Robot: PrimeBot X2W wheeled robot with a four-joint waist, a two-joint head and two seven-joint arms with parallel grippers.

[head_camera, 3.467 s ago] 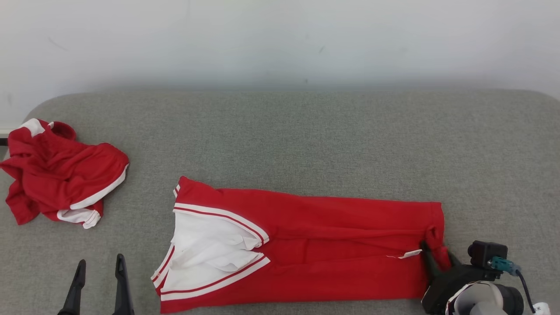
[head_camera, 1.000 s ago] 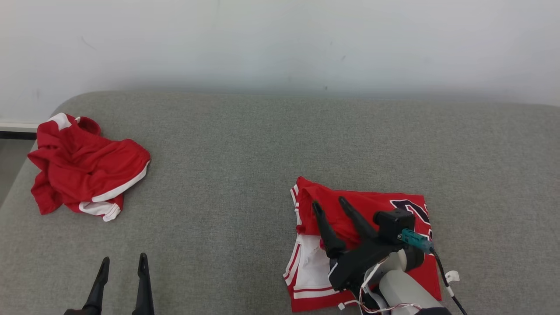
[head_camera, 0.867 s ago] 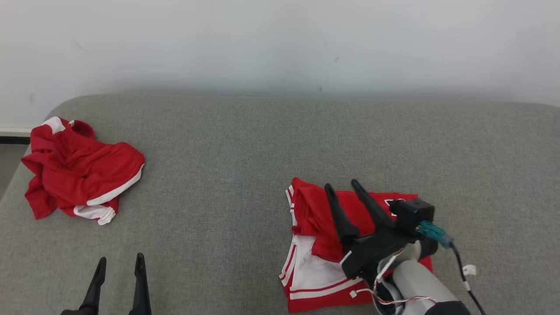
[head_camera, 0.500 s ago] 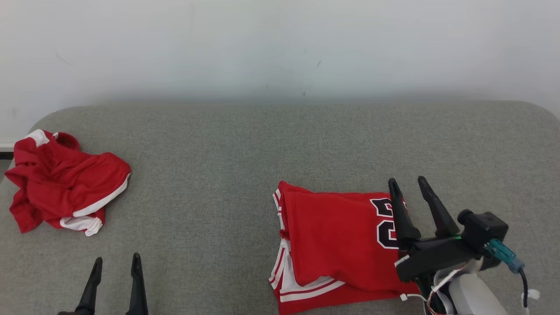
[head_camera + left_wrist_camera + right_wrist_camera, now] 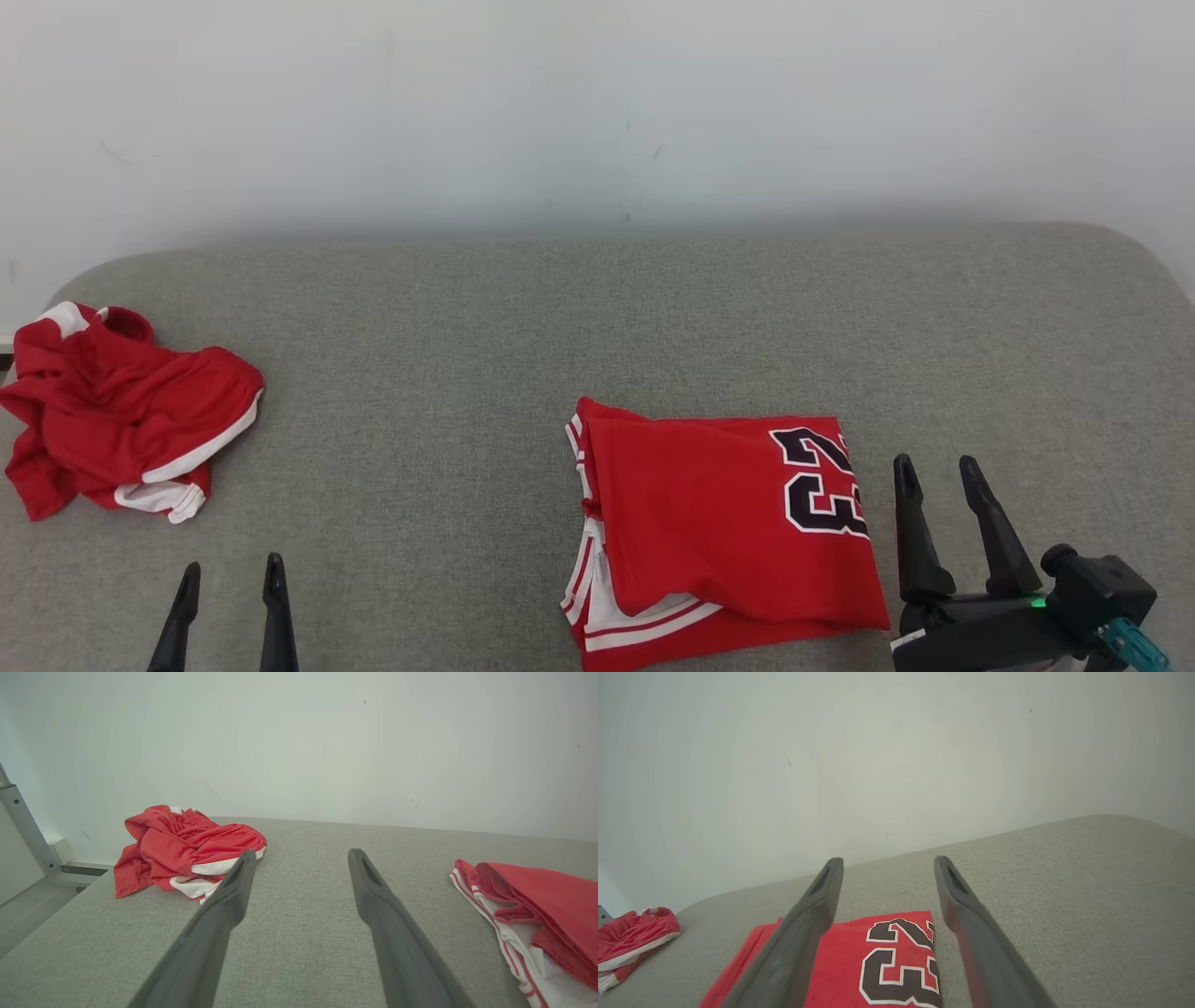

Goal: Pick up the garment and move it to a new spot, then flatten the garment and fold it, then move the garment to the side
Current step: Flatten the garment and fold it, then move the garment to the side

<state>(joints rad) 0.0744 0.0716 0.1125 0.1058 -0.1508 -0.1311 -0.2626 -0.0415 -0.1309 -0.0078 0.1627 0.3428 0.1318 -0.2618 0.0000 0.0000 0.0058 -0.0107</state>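
Observation:
The garment [image 5: 728, 523] is a red jersey with white trim and a dark "23", lying folded into a rough rectangle on the grey cushioned surface [image 5: 560, 327], right of centre. Its numbered end shows in the right wrist view [image 5: 887, 961], its trimmed left edge in the left wrist view [image 5: 528, 919]. My right gripper [image 5: 935, 464] stands open just right of the garment, apart from it, holding nothing; its fingers [image 5: 812, 914] point over the cloth's far corner. My left gripper [image 5: 231, 567] is open at the lower left, empty, with its fingers [image 5: 233, 891] well left of the garment.
A second red and white garment [image 5: 121, 411] lies crumpled at the far left edge of the surface, also seen in the left wrist view [image 5: 182, 851]. A pale wall [image 5: 597, 103] runs behind. Bare grey surface spreads between the two garments and to the right.
The garment went from a long strip to a folded rectangle. My right gripper, which was over the cloth, let go and drew back to the right, off the garment. The head camera shifted; the left gripper stayed.

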